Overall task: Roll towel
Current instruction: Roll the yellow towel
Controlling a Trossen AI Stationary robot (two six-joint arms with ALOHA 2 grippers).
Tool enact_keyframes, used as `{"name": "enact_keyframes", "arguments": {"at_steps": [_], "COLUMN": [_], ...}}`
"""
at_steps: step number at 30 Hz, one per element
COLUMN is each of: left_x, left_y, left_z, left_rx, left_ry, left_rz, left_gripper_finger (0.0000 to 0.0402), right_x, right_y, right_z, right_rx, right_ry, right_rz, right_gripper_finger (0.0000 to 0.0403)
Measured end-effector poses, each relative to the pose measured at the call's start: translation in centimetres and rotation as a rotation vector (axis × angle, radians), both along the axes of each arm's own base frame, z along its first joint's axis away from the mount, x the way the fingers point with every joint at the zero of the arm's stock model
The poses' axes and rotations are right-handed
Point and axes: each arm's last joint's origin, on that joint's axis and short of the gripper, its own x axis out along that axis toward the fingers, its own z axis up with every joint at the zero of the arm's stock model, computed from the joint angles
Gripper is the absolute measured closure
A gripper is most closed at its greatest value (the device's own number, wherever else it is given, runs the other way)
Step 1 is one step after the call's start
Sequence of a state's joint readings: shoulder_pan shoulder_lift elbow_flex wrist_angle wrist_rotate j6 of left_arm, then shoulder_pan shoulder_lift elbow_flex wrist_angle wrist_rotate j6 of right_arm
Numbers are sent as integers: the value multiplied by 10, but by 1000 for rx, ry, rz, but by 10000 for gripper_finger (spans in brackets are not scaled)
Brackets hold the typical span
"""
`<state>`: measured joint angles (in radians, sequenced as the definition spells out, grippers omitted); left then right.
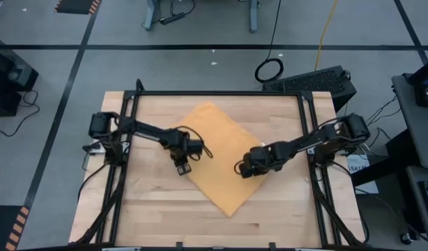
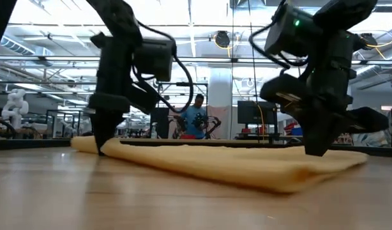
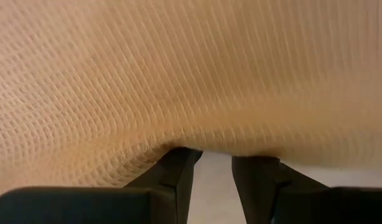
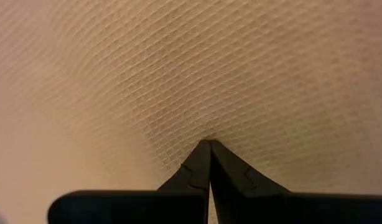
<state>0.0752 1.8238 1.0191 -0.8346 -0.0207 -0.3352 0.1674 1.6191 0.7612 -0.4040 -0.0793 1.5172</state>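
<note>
- The towel (image 1: 224, 157) lies flat mid-table (image 1: 144, 202), turned like a diamond.
- The left claw (image 1: 184, 167) stands at the towel's 9 o'clock edge, fingers slightly spread.
- The right claw (image 1: 240, 168), pressed together, pokes the cloth toward 3 o'clock.

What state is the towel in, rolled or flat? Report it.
Flat, not rolled. The towel lies spread on the table as a low sheet; the low view shows no roll, though its front edge looks doubled.

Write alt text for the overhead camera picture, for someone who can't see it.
A mustard-yellow cloth towel lies diamond-wise on a light wooden table; the left gripper sits at its left edge, the right gripper on its right half, fingers shut.
</note>
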Motion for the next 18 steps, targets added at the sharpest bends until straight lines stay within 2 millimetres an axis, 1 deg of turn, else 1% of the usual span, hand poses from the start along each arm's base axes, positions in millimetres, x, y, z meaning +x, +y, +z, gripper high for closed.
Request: {"name": "enact_keyframes", "arguments": {"at_steps": [4,7,9,12,14,18], "left_x": [-3,-3,-2,-1,-1,-4], "left_y": [28,48,59,73,83,93], "left_z": [1,5,9,18,29,56], "left_rx": [22,28,29,54,74,41], "left_ry": [18,10,1,11,20,21], "left_rz": [-3,9,6,-11,-8,31], "left_gripper_finger": [291,291,291,291,291,291], "right_x": [7,8,7,6,4,-2], "right_y": [17,17,13,5,-2,-19], "right_z": [-1,3,8,23,33,55], "right_rx": [61,71,57,44,75,169], "right_ry": [-78,-105,-108,-147,-176,-255], "right_rz": [-60,-58,-73,-71,-25,76], "right_gripper_finger": [403,403,403,403,403,403]}}
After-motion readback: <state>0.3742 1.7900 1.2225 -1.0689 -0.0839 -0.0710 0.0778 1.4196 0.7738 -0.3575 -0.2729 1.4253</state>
